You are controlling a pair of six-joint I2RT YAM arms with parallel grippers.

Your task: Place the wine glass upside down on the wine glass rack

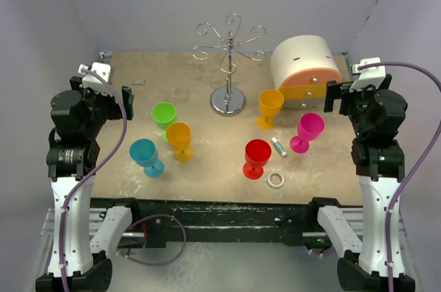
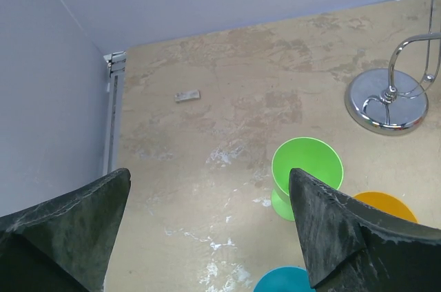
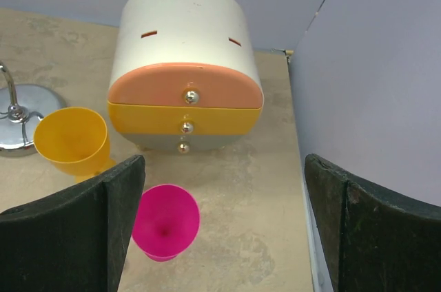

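Note:
The chrome wine glass rack (image 1: pixel 228 101) stands at the back middle, with a round base, a thin pole and empty curled arms. Its base shows in the left wrist view (image 2: pixel 386 99) and at the edge of the right wrist view (image 3: pixel 21 109). Several plastic wine glasses stand upright on the table: green (image 1: pixel 164 114) (image 2: pixel 306 164), orange (image 1: pixel 180 139), blue (image 1: pixel 146 156), red (image 1: pixel 257 158), a second orange (image 1: pixel 269 107) (image 3: pixel 71 140) and magenta (image 1: pixel 308 131) (image 3: pixel 165 220). My left gripper (image 1: pixel 127 102) (image 2: pixel 209 178) is open and empty, raised left of the green glass. My right gripper (image 1: pixel 331 97) (image 3: pixel 224 164) is open and empty, raised right of the magenta glass.
A round white-and-orange drawer box (image 1: pixel 305 68) (image 3: pixel 182 44) stands at the back right beside the rack. A small tube (image 1: pixel 279 146) and a white ring (image 1: pixel 276 180) lie near the red glass. A small scrap (image 2: pixel 187 96) lies at the back left. Walls close three sides.

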